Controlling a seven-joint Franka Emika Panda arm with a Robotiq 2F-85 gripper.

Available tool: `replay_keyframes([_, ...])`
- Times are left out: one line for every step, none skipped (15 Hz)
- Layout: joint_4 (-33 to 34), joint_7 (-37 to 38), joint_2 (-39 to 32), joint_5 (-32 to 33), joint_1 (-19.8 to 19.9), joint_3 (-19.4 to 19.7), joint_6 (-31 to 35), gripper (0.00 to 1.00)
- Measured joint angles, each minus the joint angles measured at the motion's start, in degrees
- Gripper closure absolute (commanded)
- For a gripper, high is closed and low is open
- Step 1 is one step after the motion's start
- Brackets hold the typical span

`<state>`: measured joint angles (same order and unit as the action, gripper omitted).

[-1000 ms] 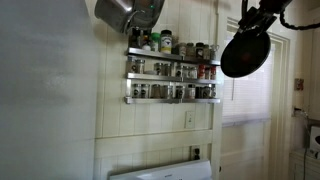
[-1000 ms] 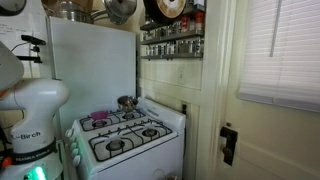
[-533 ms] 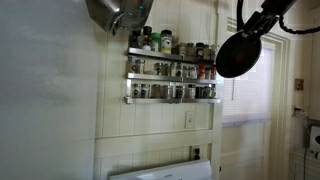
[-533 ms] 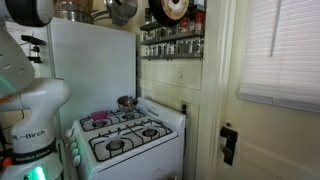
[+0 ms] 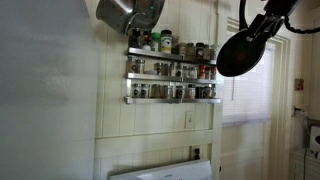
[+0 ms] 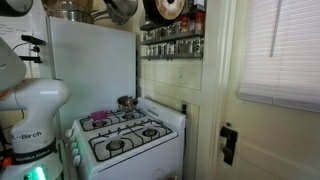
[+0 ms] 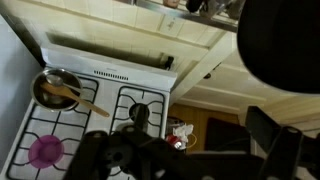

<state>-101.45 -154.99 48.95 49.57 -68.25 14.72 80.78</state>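
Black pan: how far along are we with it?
Done: nothing finished that shows. The black pan is up in the air beside the spice rack, not on the stove. In hand: the gripper hovers high above the stove with the pan close by; it is open and not gripping the pan. Left: probably securing the pan and setting it somewhere; the pot takes one rear burner.

Dim kitchen w/ white panel wall (image 5: 150, 125), spice rack (image 5: 172, 80), window blinds (image 6: 280, 50), white stove (image 6: 130, 140).
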Motion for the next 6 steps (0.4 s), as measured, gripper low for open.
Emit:
replay_keyframes([0.0,-0.2,-1.0,-1.7,2.7,-1.2,-1.9,0.0])
replay_keyframes([0.0,-0.3,-2.1,-3.3,5.4,-2.6,-3.8,0.0])
replay_keyframes([0.0,-0.3,-3.1,-4.7,8.0,-3.9,-5.7,0.0])
replay_keyframes([0.0,-0.3,-4.2,-6.1,10.3,-5.1,-7.3,0.0])
replay_keyframes([0.0,-0.3,-5.1,-7.5,12.6,-6.3,-8.6,0.0])
replay_keyframes([0.0,-0.3,-6.0,-8.7,14.7,-7.4,-9.1,0.0])
